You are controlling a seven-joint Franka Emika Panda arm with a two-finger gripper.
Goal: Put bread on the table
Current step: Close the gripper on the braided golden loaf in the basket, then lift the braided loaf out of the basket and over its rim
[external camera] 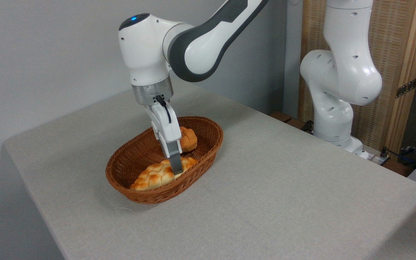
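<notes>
Nearest the camera lies a wide bare stretch of the surface (265,202), light grey and finely textured, where the loaf is meant to end up and where nothing rests yet. Behind that stretch sits the oval wicker basket (164,193), and the bread (154,176), a long braided loaf with browned bumps, is inside its near half, its right end looking slightly raised toward the fingers (176,167). The gripper (176,169) reaches down into the basket at the loaf's right end; only the near grey finger shows clearly, with the other hidden behind it, so whether the fingers are clamped on the bread or merely beside it cannot be told from this view. Just beyond, partly hidden by the gripper body, a small round bun (189,139) rests in the far half of the basket. Judging by this, the task is at an early stage: the grasp is at most being made, and lifting the loaf clear of the rim, carrying it over the surface and setting it down all remain.
</notes>
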